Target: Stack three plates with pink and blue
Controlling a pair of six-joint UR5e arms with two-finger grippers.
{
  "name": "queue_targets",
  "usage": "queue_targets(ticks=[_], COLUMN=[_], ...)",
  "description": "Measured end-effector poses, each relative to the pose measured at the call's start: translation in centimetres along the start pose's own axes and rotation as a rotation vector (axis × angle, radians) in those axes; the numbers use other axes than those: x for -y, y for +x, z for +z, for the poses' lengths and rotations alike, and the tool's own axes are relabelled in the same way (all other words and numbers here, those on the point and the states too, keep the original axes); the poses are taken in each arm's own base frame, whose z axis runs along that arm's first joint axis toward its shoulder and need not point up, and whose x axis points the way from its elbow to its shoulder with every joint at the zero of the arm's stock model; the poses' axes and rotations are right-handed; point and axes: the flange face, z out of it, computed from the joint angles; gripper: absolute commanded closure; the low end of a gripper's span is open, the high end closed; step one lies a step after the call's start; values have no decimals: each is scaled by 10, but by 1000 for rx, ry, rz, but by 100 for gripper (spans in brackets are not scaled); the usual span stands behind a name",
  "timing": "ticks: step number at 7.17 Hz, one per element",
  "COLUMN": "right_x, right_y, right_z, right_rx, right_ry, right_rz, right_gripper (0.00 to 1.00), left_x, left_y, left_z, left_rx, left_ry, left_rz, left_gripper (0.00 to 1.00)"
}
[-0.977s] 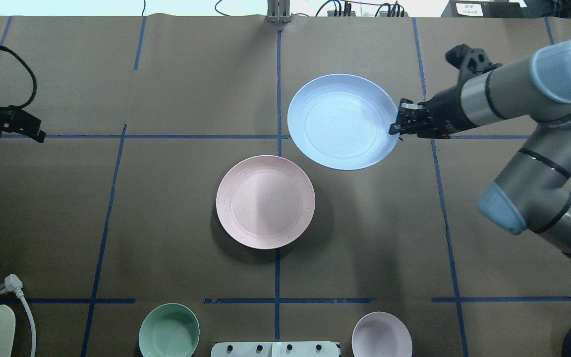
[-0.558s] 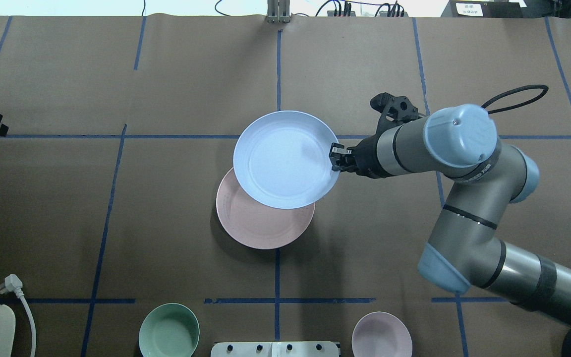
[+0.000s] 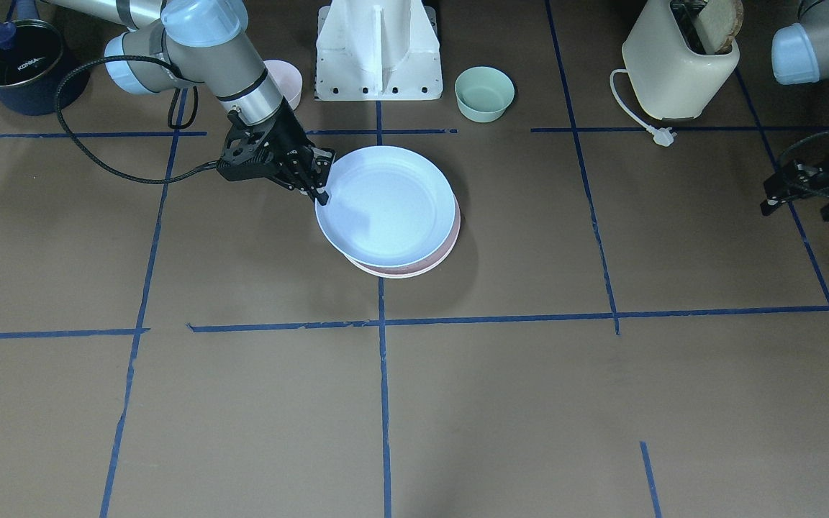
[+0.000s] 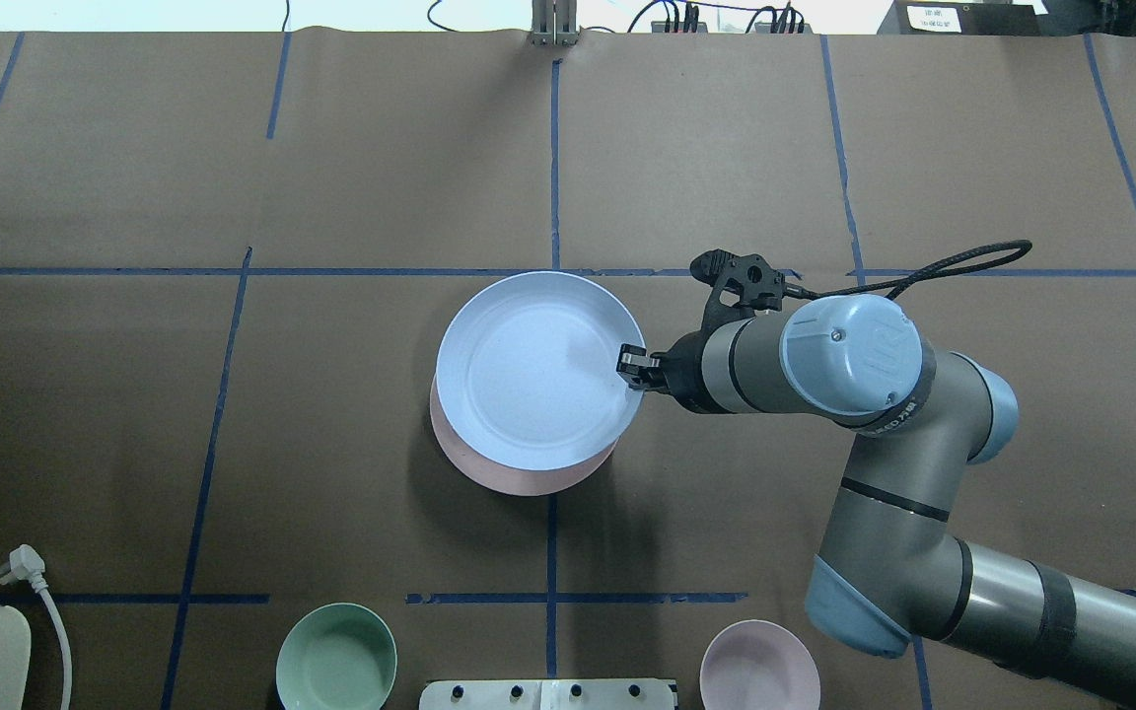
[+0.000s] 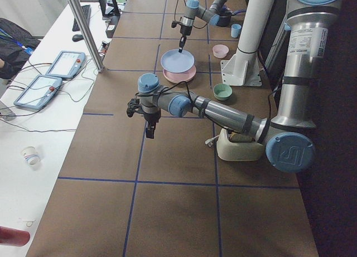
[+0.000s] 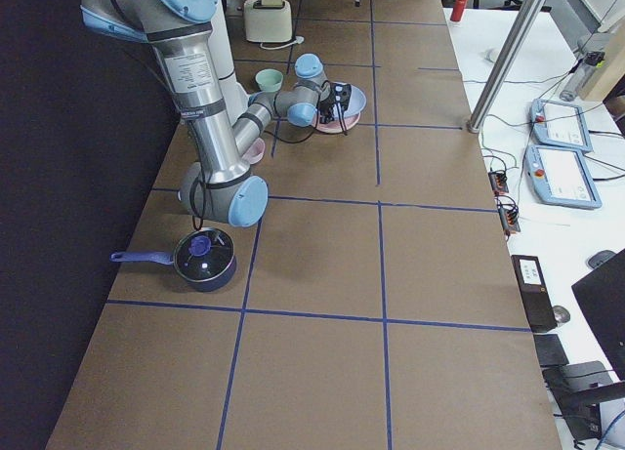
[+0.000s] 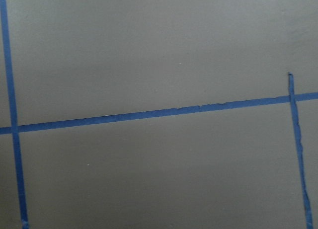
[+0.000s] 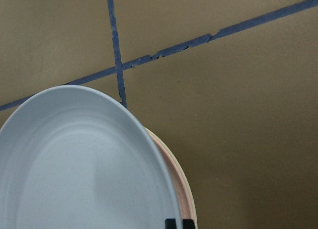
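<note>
The brown paper-covered table with its blue tape grid [image 4: 381, 148] carries the stack at its centre, where either arm could reach it. The right arm [image 4: 884, 552] comes in from the right side of the overhead view and stands above the table with its gripper pointing steeply down.

The pale blue, round, shallow plate [image 4: 529, 370] hangs just above the pale pink plate of the same shape [image 4: 519, 481]. It covers most of the pink plate but sits a little toward the far side, so the two are not yet lined up. The left side view shows a gap between them.

The right gripper [image 4: 630, 360] pinches the blue plate's raised rim at its right edge. That hold likely keeps the fingers outside the pink rim when the plate goes down.

A cream-white plate cannot be made out for certain.

The left gripper [image 3: 799, 205] is still moving away to the left, above bare table. It is spread wide open.
</note>
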Motion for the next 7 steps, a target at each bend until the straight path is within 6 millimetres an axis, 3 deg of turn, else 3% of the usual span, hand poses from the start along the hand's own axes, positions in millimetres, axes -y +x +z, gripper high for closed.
queue_targets(ticks=[1, 2, 3, 5, 7], right_x=[-6, -11, -14, -15, -12], right_y=[-2, -5, -7, -10, -9], right_z=[2, 4, 5, 4, 0], right_rx=[1, 3, 6, 11, 15], right_ry=[-1, 0, 0, -1, 0], right_rz=[-5, -10, -13, -16, -15], right_gripper=[99, 88, 4, 0, 0], left_x=[-4, -7, -8, -12, -17], left_y=[-16, -32, -48, -71, -81], left_z=[0, 2, 2, 0, 2], left_rx=[-3, -5, -5, -3, 0], left_ry=[-7, -13, -18, -17, -23], left_rz=[10, 21, 36, 46, 39], left_gripper=[0, 0, 0, 0, 0])
